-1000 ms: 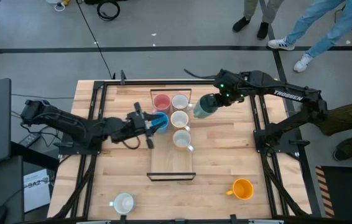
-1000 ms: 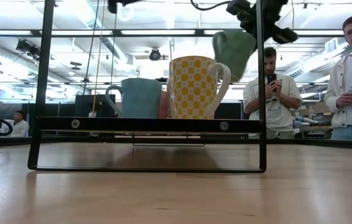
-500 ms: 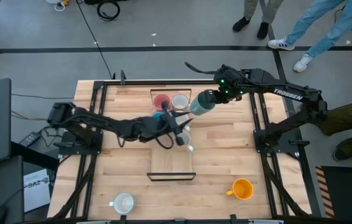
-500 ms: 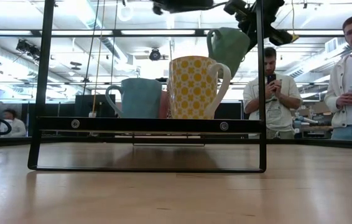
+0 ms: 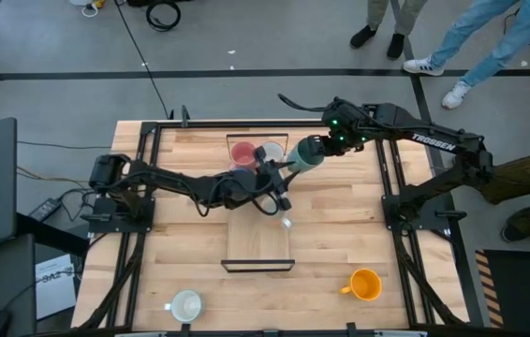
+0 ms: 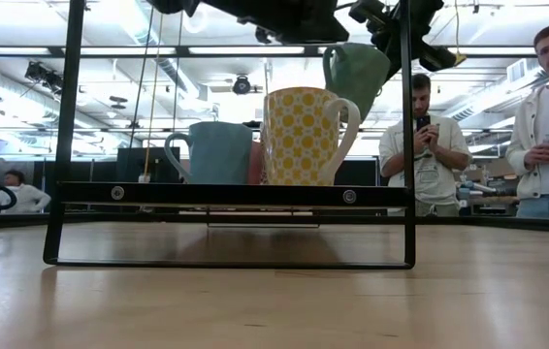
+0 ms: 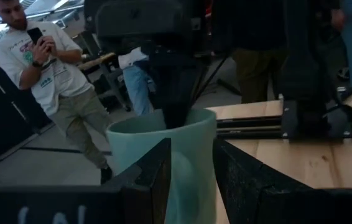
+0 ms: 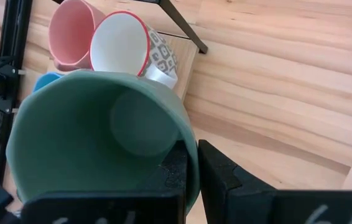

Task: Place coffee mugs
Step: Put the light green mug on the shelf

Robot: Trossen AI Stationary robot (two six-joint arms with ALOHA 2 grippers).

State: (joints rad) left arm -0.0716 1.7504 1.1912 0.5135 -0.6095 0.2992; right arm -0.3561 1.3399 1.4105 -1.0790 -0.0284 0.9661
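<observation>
- The left arm, which a second earlier had been beside the blue ceramic mug (image 6: 218, 153) at the left side of the black wire-frame tray (image 5: 257, 265), had stretched right across the tray.
- The left tool (image 5: 280, 187) hung over the tray's right side, close to the teal green ceramic mug (image 5: 304, 156). Its fingers were partly spread and gripped nothing; in its wrist view the teal mug stood just beyond them.
- The right tool (image 5: 318, 149) held the teal mug in the air just right of the tray's far end, fingers pressed together on the mug's rim, one inside and one outside.
- The blue mug stood in the tray, alongside a pink ceramic mug (image 5: 242, 153) and a cream mug with a yellow pattern (image 6: 304, 136).
- An orange ceramic mug (image 5: 365, 284) and a white ceramic mug (image 5: 185, 304) waited near the front edge of the wooden table (image 5: 340, 234).
- Judgement: the blue mug seemed placed, and the two arms looked set either for a handover or for setting the teal mug down next.
</observation>
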